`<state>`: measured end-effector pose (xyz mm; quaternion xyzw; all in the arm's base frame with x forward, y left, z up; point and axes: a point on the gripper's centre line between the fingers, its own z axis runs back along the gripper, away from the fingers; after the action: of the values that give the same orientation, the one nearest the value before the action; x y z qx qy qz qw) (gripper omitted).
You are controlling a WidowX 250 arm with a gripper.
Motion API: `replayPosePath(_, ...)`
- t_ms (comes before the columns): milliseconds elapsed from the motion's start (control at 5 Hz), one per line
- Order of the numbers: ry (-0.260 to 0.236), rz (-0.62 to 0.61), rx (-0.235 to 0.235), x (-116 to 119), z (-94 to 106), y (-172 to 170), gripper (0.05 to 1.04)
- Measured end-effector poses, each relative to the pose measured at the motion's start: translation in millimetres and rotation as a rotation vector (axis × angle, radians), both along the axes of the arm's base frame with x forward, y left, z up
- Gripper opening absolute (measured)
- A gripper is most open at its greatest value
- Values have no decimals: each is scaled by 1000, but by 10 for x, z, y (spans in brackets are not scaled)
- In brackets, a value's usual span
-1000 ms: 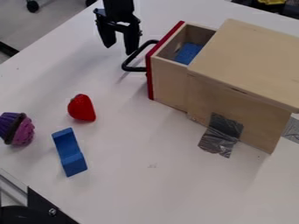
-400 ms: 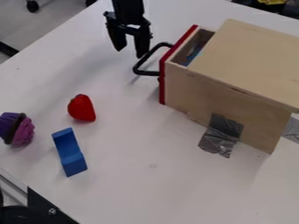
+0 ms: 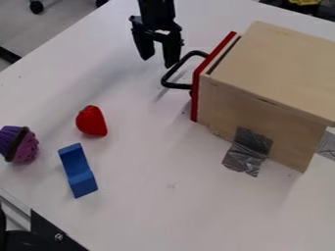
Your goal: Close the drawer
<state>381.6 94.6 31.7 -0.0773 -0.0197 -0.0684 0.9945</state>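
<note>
The black gripper [image 3: 158, 63] hangs at the top of the view with its two fingers apart and nothing between them. Its right finger is by the upper end of the drawer's black handle [image 3: 171, 85]; whether they touch I cannot tell. The drawer's red front [image 3: 196, 99] stands a narrow gap out from the wooden box [image 3: 275, 68], with a thin dark slit between the drawer front and the box top. The drawer's inside is hidden.
Left of the box, a red strawberry [image 3: 91, 121], a blue block [image 3: 78, 170] and a purple and pink cupcake [image 3: 19, 144] lie on the white table [image 3: 157, 211]. Grey tape [image 3: 249, 149] holds the box's near side.
The drawer has slid right into the box, from well out to a narrow gap, hiding the blue thing inside. The gripper has moved right and slightly down along with the handle.
</note>
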Motion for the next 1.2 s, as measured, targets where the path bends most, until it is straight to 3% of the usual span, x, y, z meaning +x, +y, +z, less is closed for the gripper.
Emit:
replayPosePath(400,1,-39,-42,50,21,-282,997)
replayPosePath(800,5,-35,-55,47,23,-302,997)
replayPosePath(1200,-41,-87,-69,117,202,-579,997)
